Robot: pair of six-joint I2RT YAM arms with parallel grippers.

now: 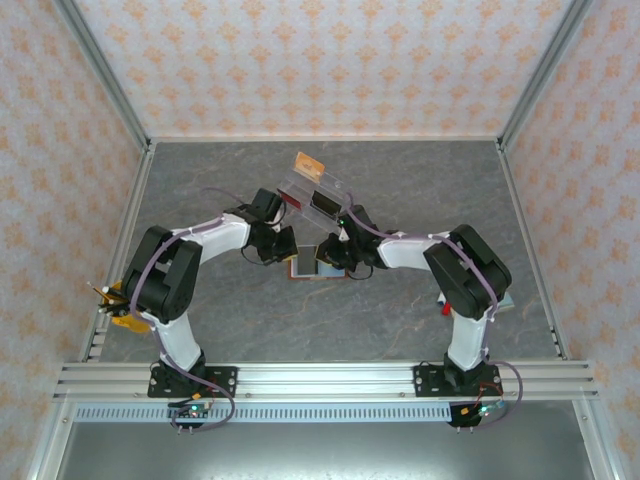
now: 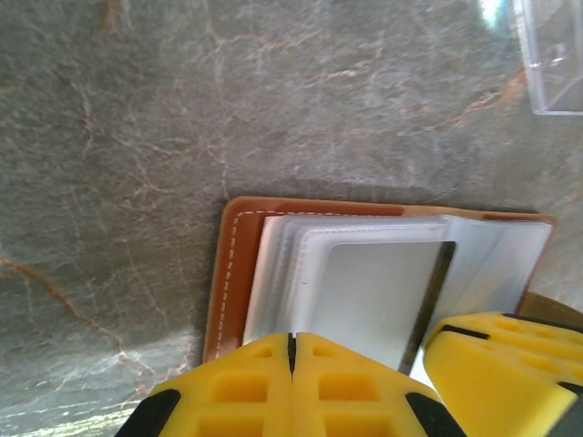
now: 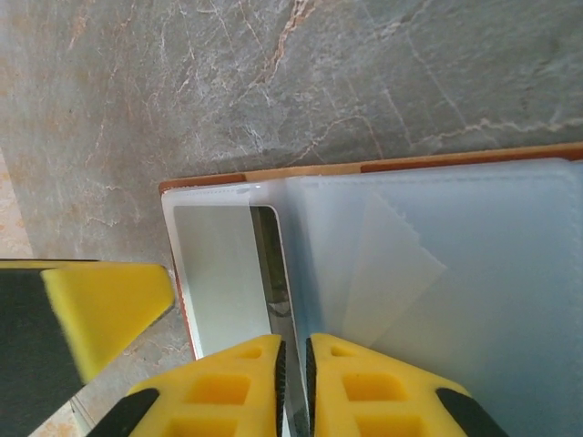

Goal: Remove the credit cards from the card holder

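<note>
The brown card holder lies open on the table between my two arms, its clear plastic sleeves fanned out. In the left wrist view its brown stitched edge and pale sleeves show, with my left gripper shut and its tips on the sleeves' near side. My right gripper is partly open at a standing clear sleeve, and a dark credit card shows edge-on inside that sleeve. A tan-orange credit card leans at the far end of a clear box.
The clear box sits just beyond the card holder and has dark and red items inside. A yellow object lies by the left wall. The walls of the enclosure stand close on three sides of the grey marble table.
</note>
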